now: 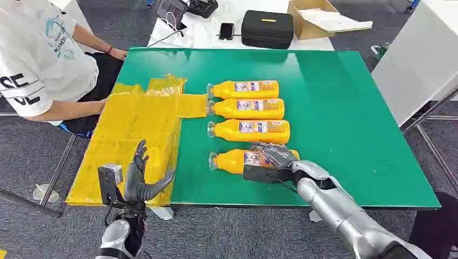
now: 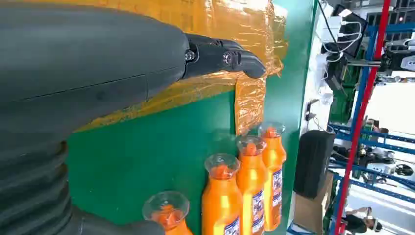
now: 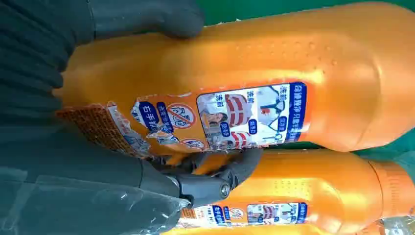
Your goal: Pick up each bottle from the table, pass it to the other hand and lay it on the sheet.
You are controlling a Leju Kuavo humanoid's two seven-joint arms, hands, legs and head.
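Fingers wrap the nearest bottle on the green table.

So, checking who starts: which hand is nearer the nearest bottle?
Right. The right hand rests on the nearest bottle; the left hand hovers apart over the yellow sheet.

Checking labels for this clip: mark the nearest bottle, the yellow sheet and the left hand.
nearest bottle point(image 1: 233, 160), head view, on its orange body by the neck.
yellow sheet point(image 1: 135, 116), head view, on its flat middle.
left hand point(image 1: 141, 181), head view, on the palm.
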